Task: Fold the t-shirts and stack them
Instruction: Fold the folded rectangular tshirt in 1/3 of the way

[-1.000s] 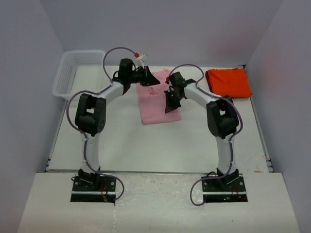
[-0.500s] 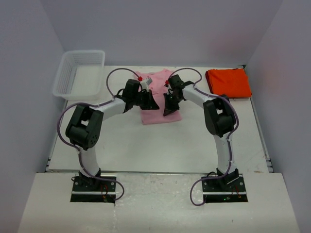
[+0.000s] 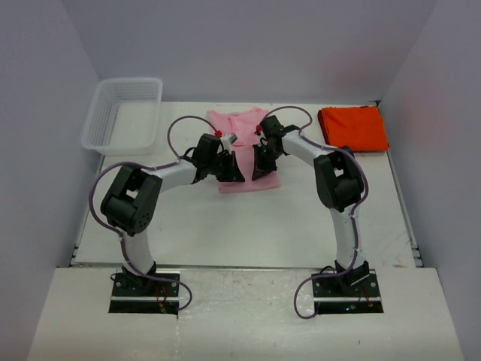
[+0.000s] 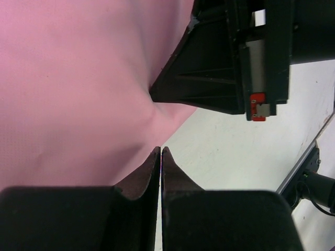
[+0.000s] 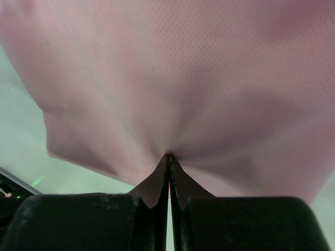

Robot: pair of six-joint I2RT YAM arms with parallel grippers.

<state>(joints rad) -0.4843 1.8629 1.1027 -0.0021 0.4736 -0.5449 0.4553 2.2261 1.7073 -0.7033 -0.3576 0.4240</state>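
The light pink t-shirt (image 3: 242, 129) lies folded into a long strip at the table's middle back. Both grippers are at its near end. My left gripper (image 3: 234, 174) is shut at the near left hem; in the left wrist view the cloth's edge (image 4: 78, 94) runs straight into the closed tips (image 4: 160, 150). My right gripper (image 3: 259, 171) is shut on the near right part, and in the right wrist view pink cloth (image 5: 209, 78) puckers into the pinched tips (image 5: 169, 156). The bright orange-red t-shirt (image 3: 353, 128) lies folded at the back right, apart from both arms.
A white mesh basket (image 3: 105, 120) stands at the back left corner. The right arm's black finger body (image 4: 220, 73) sits close beside my left gripper. Bare white table (image 3: 248, 226) lies between the shirt and the arm bases.
My left arm swung from the shirt's far left edge down to its near left hem, its jaws already shut. The right gripper stayed pinched on the pink shirt.
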